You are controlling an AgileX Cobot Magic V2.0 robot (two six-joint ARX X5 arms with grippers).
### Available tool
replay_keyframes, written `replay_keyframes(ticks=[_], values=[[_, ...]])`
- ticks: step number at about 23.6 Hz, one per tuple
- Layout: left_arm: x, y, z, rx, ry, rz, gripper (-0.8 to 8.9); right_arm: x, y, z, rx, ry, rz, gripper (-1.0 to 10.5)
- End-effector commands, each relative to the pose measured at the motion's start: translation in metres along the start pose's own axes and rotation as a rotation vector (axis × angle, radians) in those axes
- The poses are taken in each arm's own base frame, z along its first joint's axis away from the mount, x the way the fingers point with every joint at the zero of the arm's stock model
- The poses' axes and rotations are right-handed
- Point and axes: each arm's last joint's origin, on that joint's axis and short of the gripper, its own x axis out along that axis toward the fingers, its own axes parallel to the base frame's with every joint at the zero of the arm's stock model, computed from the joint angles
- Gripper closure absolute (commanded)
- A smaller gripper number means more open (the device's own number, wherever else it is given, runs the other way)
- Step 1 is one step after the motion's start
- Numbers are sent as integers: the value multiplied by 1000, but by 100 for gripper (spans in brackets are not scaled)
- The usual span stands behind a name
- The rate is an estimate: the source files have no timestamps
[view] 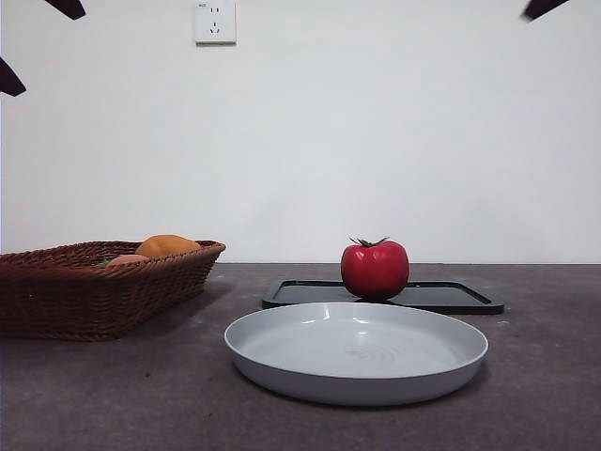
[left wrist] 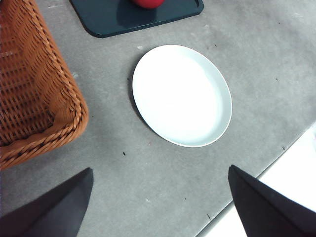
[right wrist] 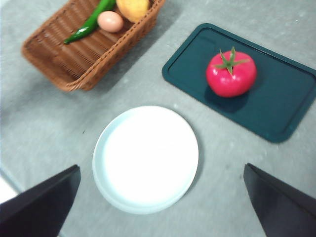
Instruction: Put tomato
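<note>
Spreading grey under a white wall [view: 376, 141] with a socket [view: 215, 22], the table [view: 113, 395] carries a dark tray [right wrist: 276, 106] where the tomato [right wrist: 231, 73] sits upright, stem up, at twelve o'clock from the plate [view: 357, 376]. Both grippers' jaws stand apart, holding nothing.

Tomato [right wrist: 231, 74] upright on dark tray [right wrist: 276, 111], w/ both hands open away from it.

In the left wrist view the tomato [left wrist: 147, 3] is cut by the picture's edge, far ahead of the left gripper [left wrist: 160, 202] jaws; only its low part shows. The basket [left wrist: 34, 94] is cut too. In the front view the basket wall [view: 94, 296] hides most of the orange fruit [view: 167, 245] and the peach-coloured egg [view: 127, 259]
</note>
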Motion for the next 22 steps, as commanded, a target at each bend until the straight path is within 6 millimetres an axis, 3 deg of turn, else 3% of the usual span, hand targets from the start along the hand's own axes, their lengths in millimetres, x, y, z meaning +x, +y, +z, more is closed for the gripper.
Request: replay_keyframes(ticks=[1,5,8,18,20,22], values=[[-1,-2,3,15,-7,-10,377,-12,6,-22,-18,-25,14,393],[-1,-2,3,15,-7,-11,377,-19,11,-62,11,-29,95,393],[-1,-2,3,15,-7,-10,377,-18,11,-77,18,-9,109,393],[-1,-2,3,12,-7,-11,377,-16,11,-79,22,2,112,395],[-1,-2,3,12,-7,-10,385,-16,11,-80,22,3,112,446],[-1,-2,3,12,-7,-10,492,-16,11,-80,23,6,112,579]])
